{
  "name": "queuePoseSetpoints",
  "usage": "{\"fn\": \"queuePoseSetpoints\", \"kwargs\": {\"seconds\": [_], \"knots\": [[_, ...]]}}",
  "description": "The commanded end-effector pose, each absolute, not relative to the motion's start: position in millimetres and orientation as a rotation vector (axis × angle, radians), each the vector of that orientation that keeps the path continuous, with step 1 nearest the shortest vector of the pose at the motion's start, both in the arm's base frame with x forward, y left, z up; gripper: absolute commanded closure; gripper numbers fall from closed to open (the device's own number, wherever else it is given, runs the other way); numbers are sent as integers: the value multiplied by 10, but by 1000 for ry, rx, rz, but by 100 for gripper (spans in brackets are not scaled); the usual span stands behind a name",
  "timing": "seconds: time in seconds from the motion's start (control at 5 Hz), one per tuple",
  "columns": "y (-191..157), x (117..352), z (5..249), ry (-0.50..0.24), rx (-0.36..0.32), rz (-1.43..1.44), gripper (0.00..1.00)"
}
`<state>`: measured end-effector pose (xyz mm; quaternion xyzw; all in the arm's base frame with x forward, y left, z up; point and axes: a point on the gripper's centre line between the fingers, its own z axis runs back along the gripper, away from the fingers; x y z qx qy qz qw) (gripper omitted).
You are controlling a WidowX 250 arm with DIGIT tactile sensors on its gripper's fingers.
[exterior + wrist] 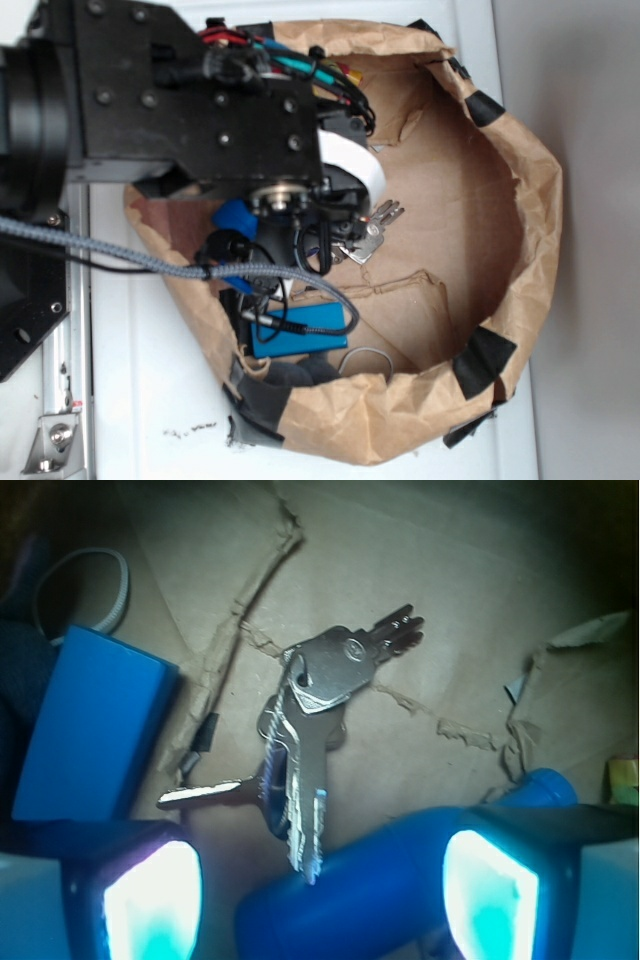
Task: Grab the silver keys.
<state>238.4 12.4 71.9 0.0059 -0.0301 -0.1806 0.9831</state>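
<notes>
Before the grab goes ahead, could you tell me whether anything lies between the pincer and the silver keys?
Nothing covers the keys; they lie bare on the cardboard ahead of the open pincer. The blue bottle lies beside one finger, close to the key tips.

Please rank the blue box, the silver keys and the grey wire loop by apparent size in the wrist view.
1. Blue box, though it sits partly cut off by a finger.
2. Silver keys, close behind it.
3. Grey wire loop, clearly smallest, only partly visible.
</notes>
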Motion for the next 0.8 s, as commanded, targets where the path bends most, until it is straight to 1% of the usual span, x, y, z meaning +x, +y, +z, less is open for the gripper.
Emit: {"fn": "queuePoseSetpoints", "kwargs": {"seconds": [0.0, 0.2, 0.4, 0.6], "knots": [[20, 2577, 811, -129, 8, -360, 0], [8, 2587, 802, -139, 2, -350, 0], [-64, 2716, 762, -160, 0, -335, 0], [-93, 2793, 687, -184, 13, -326, 0]]}}
